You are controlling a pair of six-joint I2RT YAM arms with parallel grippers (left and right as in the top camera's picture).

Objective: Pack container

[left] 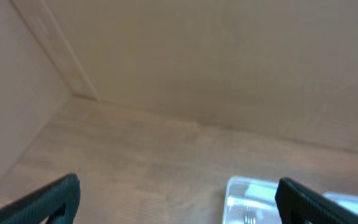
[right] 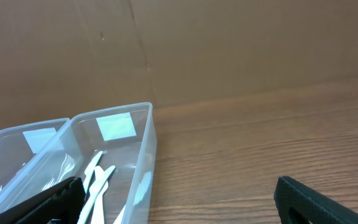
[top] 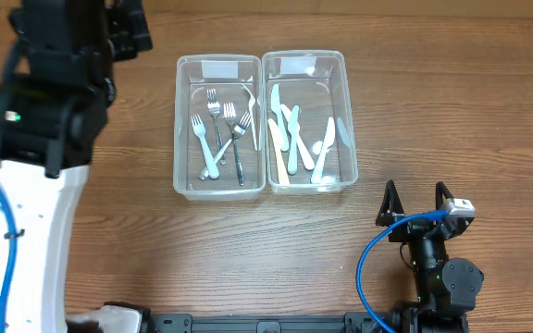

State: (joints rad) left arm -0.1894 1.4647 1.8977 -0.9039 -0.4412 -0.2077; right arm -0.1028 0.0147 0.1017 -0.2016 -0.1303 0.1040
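Note:
Two clear plastic containers stand side by side at the table's centre. The left container (top: 182,139) holds several forks (top: 218,134). The right container (top: 348,120) holds several pale plastic knives (top: 294,134). My left gripper (left: 179,202) is open and empty, high at the far left, with a corner of the fork container (left: 241,193) just ahead. My right gripper (top: 417,199) is open and empty near the front right, apart from the containers. In the right wrist view (right: 179,199) the knife container (right: 145,155) lies ahead to the left.
The left arm's black and white body (top: 44,139) covers the table's left side. A blue cable (top: 373,268) loops by the right arm's base (top: 442,282). A cardboard wall (right: 229,43) stands behind the table.

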